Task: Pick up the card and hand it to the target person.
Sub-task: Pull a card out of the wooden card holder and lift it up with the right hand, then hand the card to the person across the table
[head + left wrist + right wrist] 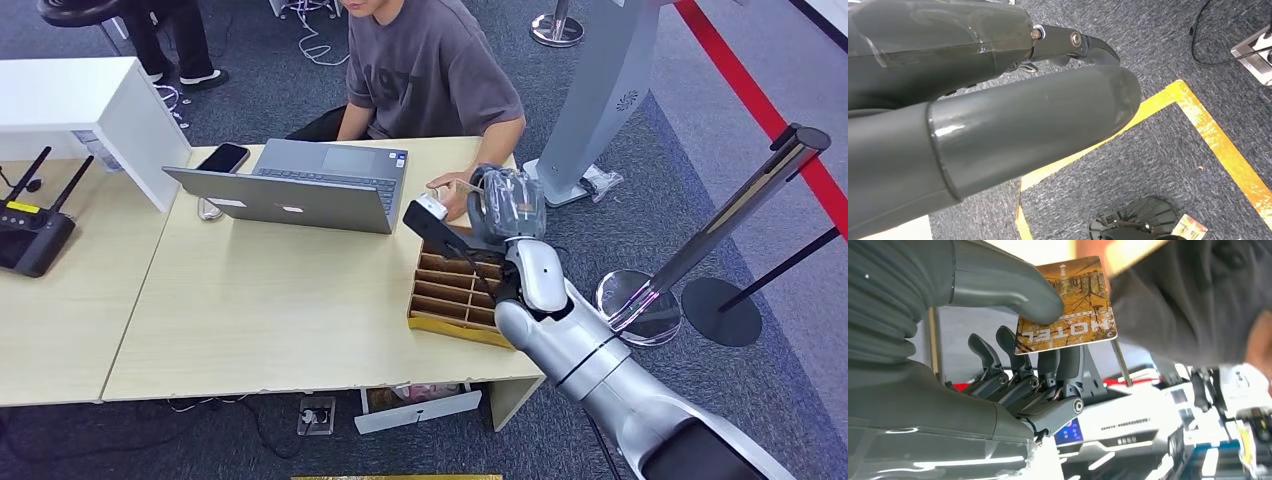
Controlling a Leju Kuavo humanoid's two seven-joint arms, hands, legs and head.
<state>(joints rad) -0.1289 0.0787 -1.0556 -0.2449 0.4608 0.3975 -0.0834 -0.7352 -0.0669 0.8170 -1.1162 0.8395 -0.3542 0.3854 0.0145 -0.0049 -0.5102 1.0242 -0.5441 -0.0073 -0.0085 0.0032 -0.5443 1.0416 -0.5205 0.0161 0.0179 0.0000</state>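
Right hand pinching the card by one edge near the person's hand; a shallow grip risks slippage during transfer.

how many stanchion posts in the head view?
3. One chrome stanchion post with black top leans right of the robot's arm, a black round base with thin pole sits beside it, and a chrome base stands near the top edge. Others may be out of frame.

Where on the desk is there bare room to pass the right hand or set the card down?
Free: the wide tabletop in front of the laptop, left of the divided box. Crowded: the far right corner, where the right hand holds the card by the person's hand.
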